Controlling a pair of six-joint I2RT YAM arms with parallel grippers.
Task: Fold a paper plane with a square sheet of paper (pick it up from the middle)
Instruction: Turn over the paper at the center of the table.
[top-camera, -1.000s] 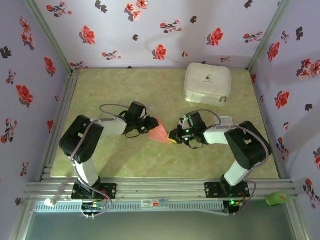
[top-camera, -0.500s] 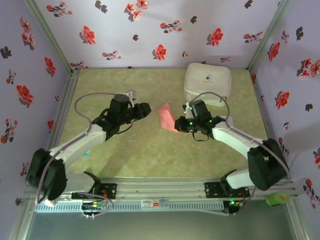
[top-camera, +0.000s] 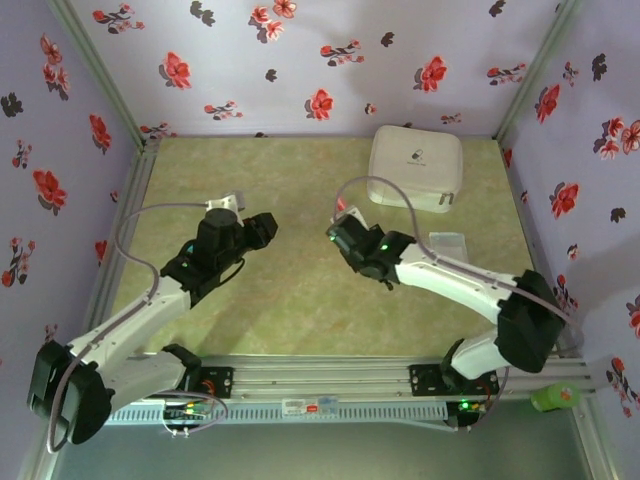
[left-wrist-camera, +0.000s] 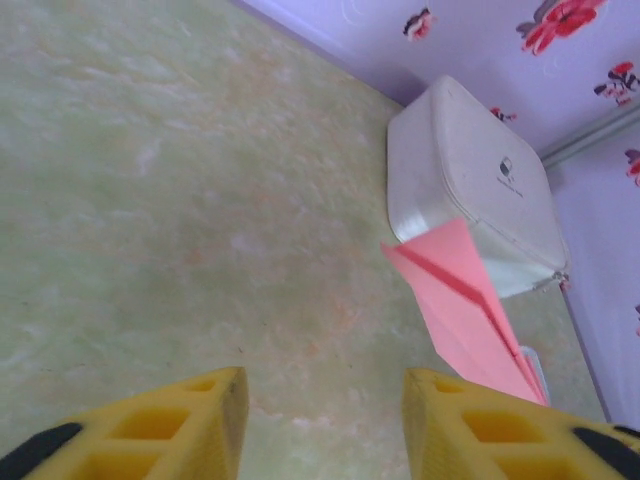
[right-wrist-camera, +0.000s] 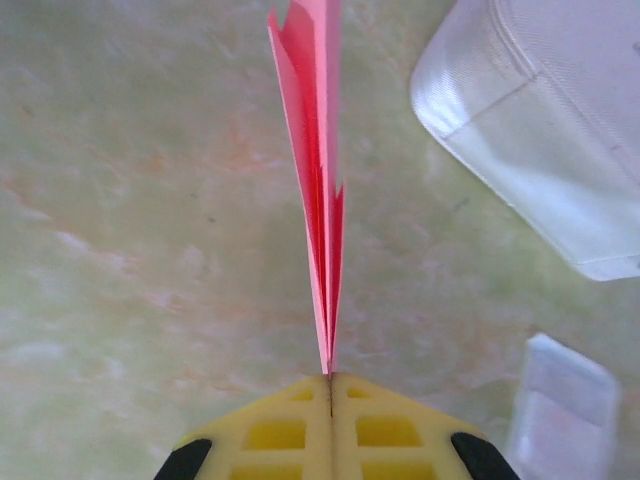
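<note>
Between the clenched yellow fingers of the right gripper (right-wrist-camera: 330, 385), the paper plane (right-wrist-camera: 318, 200) is pinched by its narrow end. It is seen edge-on, its salmon-red layers running straight out ahead of the fingertips and fanning slightly at the far end. It is held clear of the green table (right-wrist-camera: 120, 250), with nothing else touching it. Ahead and to the right of this gripper lies the white rounded-square case (right-wrist-camera: 560, 120), and a small clear plastic piece (right-wrist-camera: 560, 420) rests just to the right of the fingers.

The left gripper (left-wrist-camera: 325, 420) is released: its jaws are spread and nothing is held between them. Ahead of it and to its right, the plane is seen from the side as a slim dart with a centre crease, hanging in front of the case, well apart from these fingers.

The folding is judged to be essentially done, since a finished dart shape is shown rather than a flat square. What is left appears small: the plane may yet be laid on the table and let go. Whether every crease is pressed sharp cannot be told from these views.
</note>
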